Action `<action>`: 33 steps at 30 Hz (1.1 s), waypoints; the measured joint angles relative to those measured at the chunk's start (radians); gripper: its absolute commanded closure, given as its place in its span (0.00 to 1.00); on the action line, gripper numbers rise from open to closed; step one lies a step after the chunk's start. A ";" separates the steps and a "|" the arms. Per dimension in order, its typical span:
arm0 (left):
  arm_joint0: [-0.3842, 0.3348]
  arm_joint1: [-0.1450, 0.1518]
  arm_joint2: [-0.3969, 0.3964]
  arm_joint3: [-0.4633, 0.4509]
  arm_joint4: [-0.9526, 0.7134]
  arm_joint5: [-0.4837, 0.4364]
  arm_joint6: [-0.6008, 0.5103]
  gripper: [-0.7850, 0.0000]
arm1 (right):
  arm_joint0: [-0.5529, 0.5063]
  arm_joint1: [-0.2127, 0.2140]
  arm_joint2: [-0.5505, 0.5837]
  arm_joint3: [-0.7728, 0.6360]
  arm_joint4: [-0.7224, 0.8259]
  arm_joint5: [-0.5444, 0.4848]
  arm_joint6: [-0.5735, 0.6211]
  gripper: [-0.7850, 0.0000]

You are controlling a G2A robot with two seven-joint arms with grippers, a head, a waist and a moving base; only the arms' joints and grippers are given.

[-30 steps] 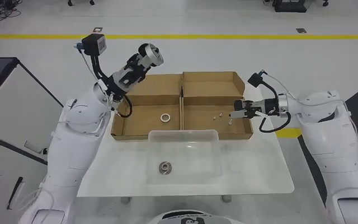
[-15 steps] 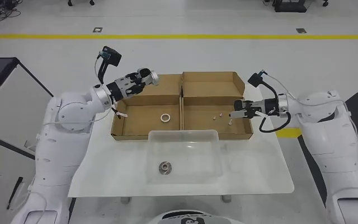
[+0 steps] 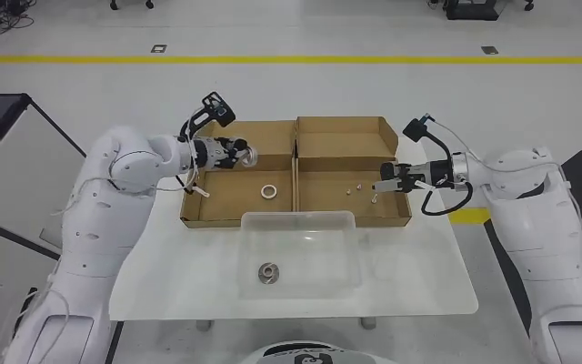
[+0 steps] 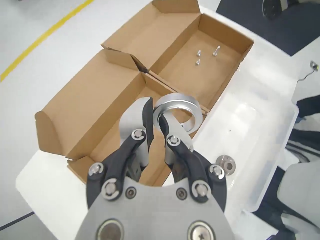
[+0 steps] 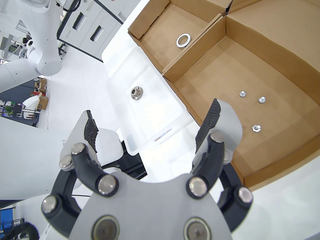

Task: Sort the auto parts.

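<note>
My left gripper (image 4: pixel 155 116) is shut on the rim of a large silver ring (image 4: pixel 178 111), held above the left cardboard box (image 3: pixel 223 205). A smaller white ring (image 3: pixel 269 192) lies on that box's floor. The right cardboard box (image 3: pixel 346 136) holds three small bolts (image 5: pixel 256 128). My right gripper (image 5: pixel 152 113) hangs open and empty over the right box's outer end (image 3: pixel 382 180). A metal flange (image 3: pixel 269 271) sits in the clear plastic bin (image 3: pixel 350 218) in front of the boxes.
Both boxes stand side by side with their lids folded back at the far side. The clear bin's rim touches the boxes' front walls. A bare white table (image 3: pixel 427 273) lies to the right of the bin.
My left arm has swung down and toward the near side, bringing the large ring from high beyond the table's far left corner to above the left box. The right arm has stayed still.
</note>
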 measured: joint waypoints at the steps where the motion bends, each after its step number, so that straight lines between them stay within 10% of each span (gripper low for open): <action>1: -0.023 -0.002 0.025 0.019 0.013 -0.015 -0.013 1.00 | 0.000 0.000 0.000 0.000 0.000 0.000 0.000 0.00; 13: -0.202 -0.050 0.283 0.310 0.164 -0.127 0.027 1.00 | 0.000 0.000 0.000 0.000 0.000 0.000 0.000 0.00; 33: -0.309 -0.130 0.519 0.633 0.294 -0.195 0.180 1.00 | 0.000 0.000 0.000 0.000 0.000 0.000 0.000 0.00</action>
